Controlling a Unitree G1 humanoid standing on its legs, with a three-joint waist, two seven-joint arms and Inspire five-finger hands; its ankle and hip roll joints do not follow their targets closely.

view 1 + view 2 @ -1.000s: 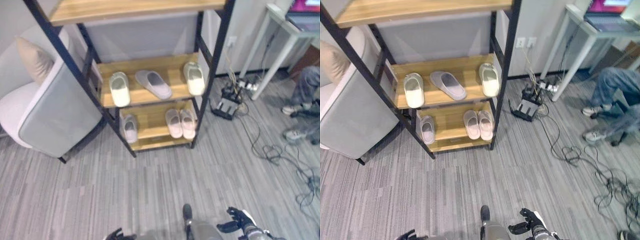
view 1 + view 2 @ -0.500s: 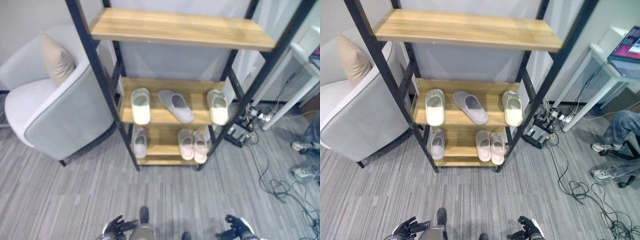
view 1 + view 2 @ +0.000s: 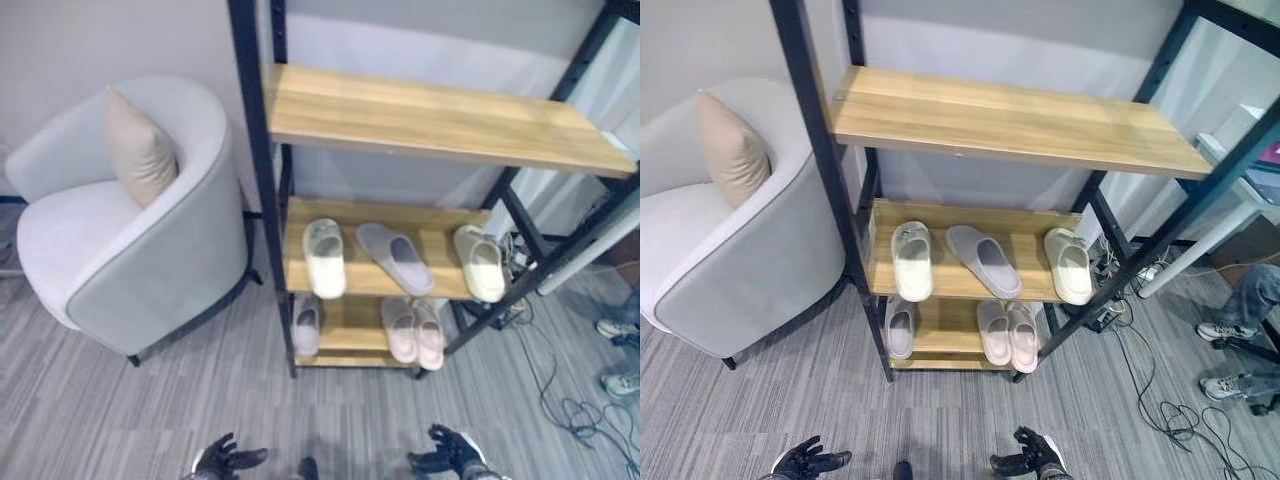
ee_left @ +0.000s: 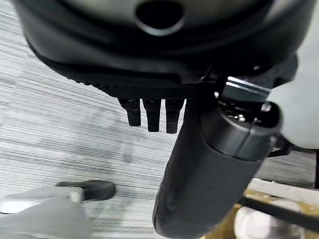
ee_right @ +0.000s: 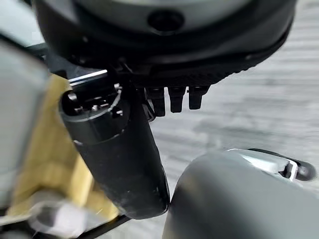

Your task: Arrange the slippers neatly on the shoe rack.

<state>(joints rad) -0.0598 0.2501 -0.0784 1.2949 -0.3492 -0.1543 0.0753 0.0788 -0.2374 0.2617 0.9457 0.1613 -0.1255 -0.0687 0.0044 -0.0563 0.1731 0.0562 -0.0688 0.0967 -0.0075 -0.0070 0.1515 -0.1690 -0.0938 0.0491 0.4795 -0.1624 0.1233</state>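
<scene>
Over the last second the head camera has swung leftward and tipped up. The shoe rack (image 3: 855, 260) now sits centre frame with its top shelf (image 3: 1010, 120) in full view, and the armchair (image 3: 735, 250) fills the left. This is a camera move; the slippers lie where they lay. You are now squared to the rack, but no slipper is in hand.

Left to right on the middle shelf: a cream slipper (image 3: 911, 261), a grey slipper (image 3: 983, 261) lying askew (likely the first to straighten), and a second cream slipper (image 3: 1069, 266) well apart from its mate. On the bottom shelf: a single pale slipper (image 3: 899, 328), then a pink pair (image 3: 1006, 336) side by side.

The left robot hand (image 3: 802, 461) and right robot hand (image 3: 1031, 455) sit at the bottom edge, fingers loosely spread, holding nothing.

The rack's dark uprights flank each shelf opening. At lower right, floor cables (image 3: 1160, 400) and a seated person's legs (image 3: 1245, 305).
</scene>
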